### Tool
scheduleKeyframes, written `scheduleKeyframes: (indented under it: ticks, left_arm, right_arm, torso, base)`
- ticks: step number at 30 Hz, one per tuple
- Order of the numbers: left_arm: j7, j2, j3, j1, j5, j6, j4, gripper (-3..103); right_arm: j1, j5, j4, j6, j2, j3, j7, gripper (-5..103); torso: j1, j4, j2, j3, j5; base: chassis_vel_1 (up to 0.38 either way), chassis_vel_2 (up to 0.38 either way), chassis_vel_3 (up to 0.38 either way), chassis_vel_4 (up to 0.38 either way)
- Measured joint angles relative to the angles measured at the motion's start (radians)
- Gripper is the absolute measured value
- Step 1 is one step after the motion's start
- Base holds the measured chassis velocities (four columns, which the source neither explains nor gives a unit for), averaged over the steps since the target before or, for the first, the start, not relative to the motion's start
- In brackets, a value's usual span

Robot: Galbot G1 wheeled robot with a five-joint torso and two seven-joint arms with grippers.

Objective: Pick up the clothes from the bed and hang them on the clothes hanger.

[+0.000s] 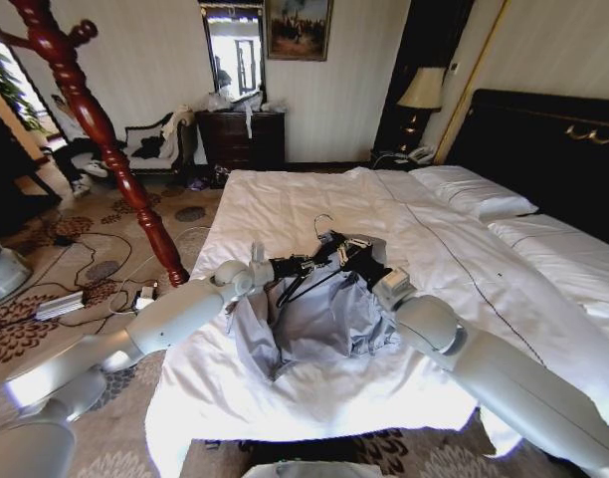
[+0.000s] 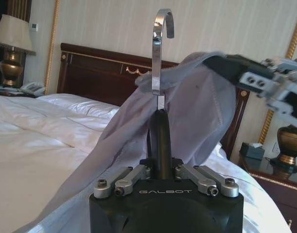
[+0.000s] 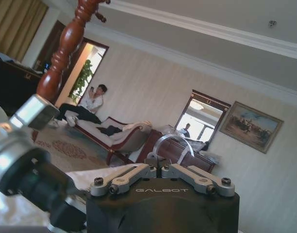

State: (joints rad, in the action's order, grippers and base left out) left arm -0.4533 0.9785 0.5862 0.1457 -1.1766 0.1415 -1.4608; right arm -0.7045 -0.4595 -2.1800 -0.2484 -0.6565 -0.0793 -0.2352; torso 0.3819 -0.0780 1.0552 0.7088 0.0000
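Both grippers meet above bed (image 1: 285, 388) centre. Left gripper (image 1: 306, 265) clamped on clothes hanger (image 2: 160, 131) neck, silver hook upright above it. Shirt (image 1: 319, 319) draped over hanger, lower part bunched on white duvet. Right gripper (image 1: 352, 250) at shirt collar beside hook; fingers shut. Wooden coat stand (image 1: 96, 124) left of bed.

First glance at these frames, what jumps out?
Both arms meet over the middle of the white bed, where the left gripper is shut on the neck of the black clothes hanger. The blue-grey shirt is draped over that hanger, and the right gripper pinches its collar beside the silver hook. A carved red wooden coat stand rises to the bed's left.
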Motion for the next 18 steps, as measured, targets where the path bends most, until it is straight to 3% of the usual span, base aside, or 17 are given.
scheduleKeyframes:
  ticks: [13, 15, 17, 18]
  left_arm:
    - [0.024, 0.033, 0.007, -0.017, -0.021, 0.002, 0.008, 15]
    - [0.026, 0.018, 0.006, -0.010, -0.026, 0.003, -0.008, 15]
    - [0.026, 0.015, 0.005, -0.008, -0.027, 0.003, -0.012, 15]
    - [0.028, 0.007, 0.003, -0.003, -0.030, 0.003, -0.019, 15]
  right_arm:
    - [-0.039, -0.009, -0.007, -0.023, -0.003, -0.009, -0.010, -1]
    - [-0.046, -0.009, -0.004, -0.024, -0.002, -0.007, -0.010, 8]
    - [-0.049, -0.010, -0.005, -0.025, -0.001, -0.005, -0.010, 8]
    - [-0.061, -0.011, -0.008, -0.027, 0.004, -0.001, -0.009, 13]
  torso:
    - [0.000, 0.0000, 0.000, 0.000, 0.0000]
    - [0.000, 0.0002, 0.000, 0.000, 0.0000]
    - [0.000, 0.0003, 0.000, 0.000, 0.0000]
    - [0.000, 0.0003, 0.000, 0.000, -0.0001]
  base:
    - [0.000, 0.000, 0.000, 0.000]
    - [0.000, 0.000, 0.000, 0.000]
    - [0.000, 0.000, 0.000, 0.000]
    - [0.000, 0.000, 0.000, 0.000]
